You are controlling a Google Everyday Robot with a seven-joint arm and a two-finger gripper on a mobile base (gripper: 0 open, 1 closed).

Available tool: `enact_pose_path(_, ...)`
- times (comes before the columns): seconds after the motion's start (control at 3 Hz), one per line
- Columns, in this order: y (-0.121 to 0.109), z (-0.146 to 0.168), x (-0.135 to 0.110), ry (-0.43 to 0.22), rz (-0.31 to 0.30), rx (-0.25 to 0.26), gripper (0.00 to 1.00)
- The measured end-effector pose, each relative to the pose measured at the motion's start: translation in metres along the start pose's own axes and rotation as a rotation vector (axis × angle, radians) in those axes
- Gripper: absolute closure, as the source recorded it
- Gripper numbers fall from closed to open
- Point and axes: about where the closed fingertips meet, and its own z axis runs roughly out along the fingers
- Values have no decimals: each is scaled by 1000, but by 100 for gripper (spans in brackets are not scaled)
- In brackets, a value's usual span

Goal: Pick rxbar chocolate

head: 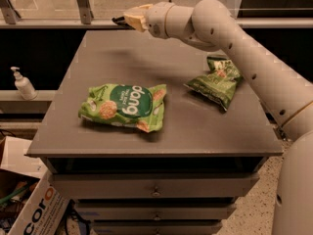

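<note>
My gripper (129, 18) is at the far edge of the grey table (195, 126), raised a little above its top. Its pale fingers (138, 13) are closed on a slim dark bar, the rxbar chocolate (119, 20), whose end sticks out to the left of the fingertips. Most of the bar is hidden by the fingers. The white arm reaches in from the right, over the back of the table.
A large green "dang" snack bag (124, 106) lies at the table's front left. A smaller dark-green chip bag (217, 81) lies at the right, under the arm. A soap dispenser (22, 83) stands on a ledge at the left. A cardboard box (34, 209) sits on the floor at lower left.
</note>
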Motion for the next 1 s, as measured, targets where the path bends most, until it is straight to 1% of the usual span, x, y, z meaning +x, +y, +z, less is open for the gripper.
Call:
enact_pose_path(0.33,4,-16,-6,-38,9,-46,100)
enact_pose_path(0.67,26,-25,-6,-70,22,-161,100)
enact_pose_path(1.0,26,-25,-6,-70,22,-161,100)
